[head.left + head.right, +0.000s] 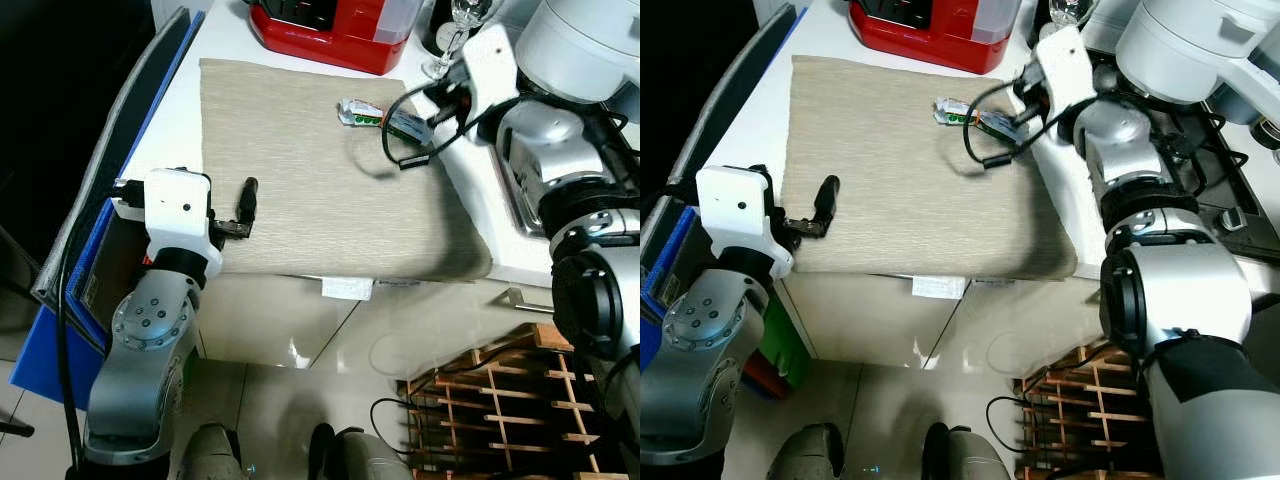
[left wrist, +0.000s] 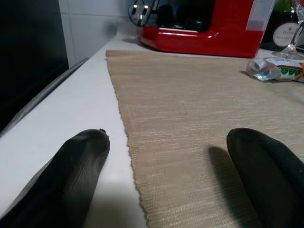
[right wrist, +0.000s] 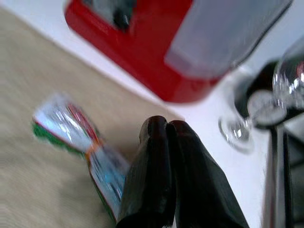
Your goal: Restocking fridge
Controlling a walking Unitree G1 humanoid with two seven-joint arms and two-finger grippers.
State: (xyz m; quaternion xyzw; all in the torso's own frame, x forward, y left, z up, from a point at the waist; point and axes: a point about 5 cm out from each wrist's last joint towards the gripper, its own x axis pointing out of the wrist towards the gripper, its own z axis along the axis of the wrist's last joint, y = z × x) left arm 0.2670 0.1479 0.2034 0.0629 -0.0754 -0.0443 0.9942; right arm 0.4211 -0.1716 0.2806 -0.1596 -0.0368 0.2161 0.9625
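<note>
The left gripper point(image 2: 166, 180) hovers low at the left edge of the beige mat point(image 1: 310, 180), its two fingers spread wide and holding nothing (one over the white counter point(image 1: 170, 120), one over the mat). The right gripper point(image 3: 164, 156) sits at the mat's upper right with its fingers pressed together, empty, just beside the one foil snack packet point(image 1: 362, 112). An orange band lies round that packet. Behind stand one red appliance point(image 1: 330, 30) and one wine glass point(image 1: 455, 35). A wooden rack point(image 1: 510, 400) sits lower right.
</note>
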